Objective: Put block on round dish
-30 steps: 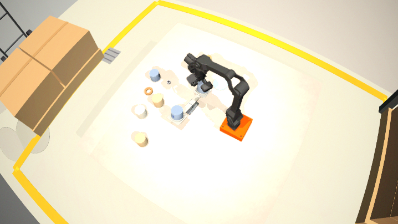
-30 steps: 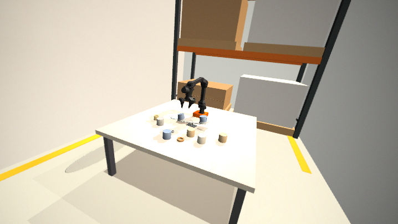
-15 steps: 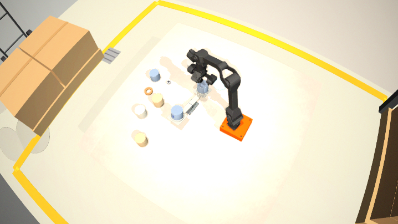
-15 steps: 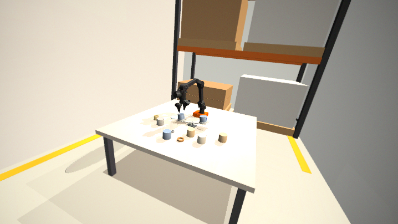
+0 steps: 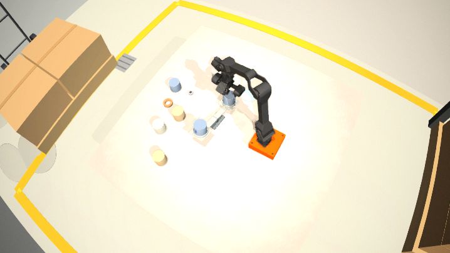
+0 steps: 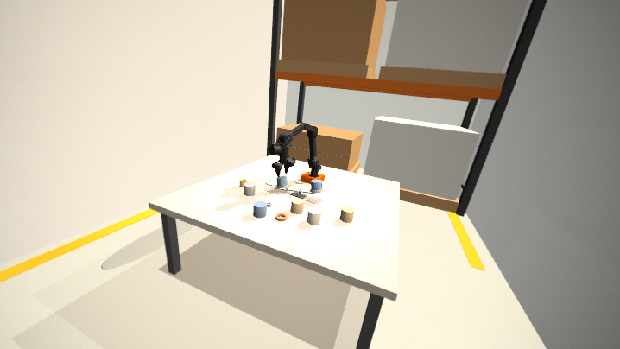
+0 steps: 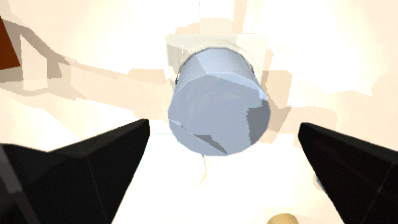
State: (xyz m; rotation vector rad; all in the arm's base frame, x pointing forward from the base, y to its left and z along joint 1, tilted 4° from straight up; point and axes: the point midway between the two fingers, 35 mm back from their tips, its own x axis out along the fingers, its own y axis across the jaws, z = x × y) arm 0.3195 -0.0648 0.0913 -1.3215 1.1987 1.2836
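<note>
My gripper (image 5: pixel 228 89) (image 6: pixel 281 173) (image 7: pixel 223 127) is open and empty, pointing down just above one blue cup (image 5: pixel 229 99) (image 6: pixel 281 181) (image 7: pixel 215 115). In the wrist view this cup shows between the spread fingertips. It stands on one end of the balance (image 5: pixel 216 116) (image 6: pixel 298 194). The identical blue cup (image 5: pixel 200 127) (image 6: pixel 316 185) stands on the other end, which seems raised, as its shadow lies apart from it. The pale round dish (image 5: pixel 249 95) (image 6: pixel 271 182) (image 7: pixel 172 162) lies close to the cup under my gripper. The block is not visible.
Across the balance from the arm's orange base (image 5: pixel 273 148) (image 6: pixel 306 179) stand a loose blue cylinder (image 5: pixel 175 85) (image 6: pixel 260 209), tan cylinders (image 5: pixel 178 113) (image 6: pixel 347 214), a white cylinder (image 5: pixel 159 126) (image 6: pixel 314 216) and an orange ring (image 5: pixel 164 104). A grey cylinder (image 6: pixel 249 189) stands near the dish.
</note>
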